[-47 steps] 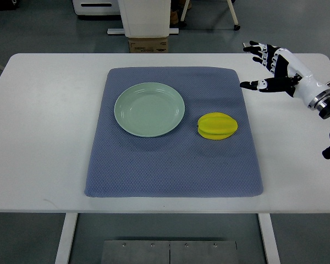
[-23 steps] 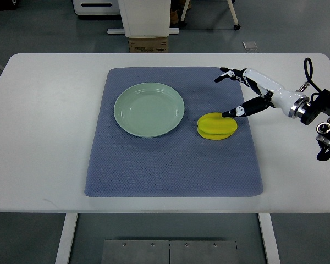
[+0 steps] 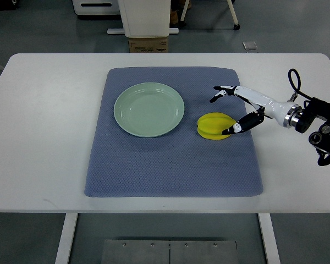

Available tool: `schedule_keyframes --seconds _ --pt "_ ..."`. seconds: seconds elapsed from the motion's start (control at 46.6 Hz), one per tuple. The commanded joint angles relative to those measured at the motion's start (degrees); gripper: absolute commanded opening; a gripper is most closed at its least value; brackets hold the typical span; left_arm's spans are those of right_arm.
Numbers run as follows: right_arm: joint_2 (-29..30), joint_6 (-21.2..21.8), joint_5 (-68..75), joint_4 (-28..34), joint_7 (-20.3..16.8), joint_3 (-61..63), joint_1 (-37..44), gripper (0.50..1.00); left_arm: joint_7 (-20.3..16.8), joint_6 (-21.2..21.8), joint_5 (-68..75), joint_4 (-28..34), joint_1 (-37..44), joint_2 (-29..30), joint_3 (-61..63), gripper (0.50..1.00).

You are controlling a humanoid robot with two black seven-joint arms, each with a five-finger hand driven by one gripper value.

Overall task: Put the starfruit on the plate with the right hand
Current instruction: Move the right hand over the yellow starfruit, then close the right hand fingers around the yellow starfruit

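While the yellow ridged starfruit (image 3: 216, 126) lies on the blue-grey textured cloth mat (image 3: 170, 159), just right of the pale green round plate (image 3: 149, 109) and apart from it, nothing is carried by the plate. The right hand (image 3: 226, 110) is seen reaching in from the right edge over the white table (image 3: 44, 137), fingers spread wide around the fruit's right side: the thumb tip (image 3: 226, 132) is at its near right edge, the other fingertips (image 3: 214, 99) above its far side. No grasp is closed on it.
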Motion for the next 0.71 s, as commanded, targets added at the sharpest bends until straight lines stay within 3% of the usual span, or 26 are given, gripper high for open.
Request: schedule_keyframes --seconds 0.0,0.686 --pt "0.2 -0.5 0.1 -0.1 -0.1 -2.2 1.0 1.0 0.0 0.0 0.0 0.0 0.0 0.0 0.0 1.0" --pt "3.9 -1.7 0.1 -0.6 -5.1 -3.7 2.8 1.0 0.0 0.0 0.0 0.0 0.0 0.0 0.0 1.0"
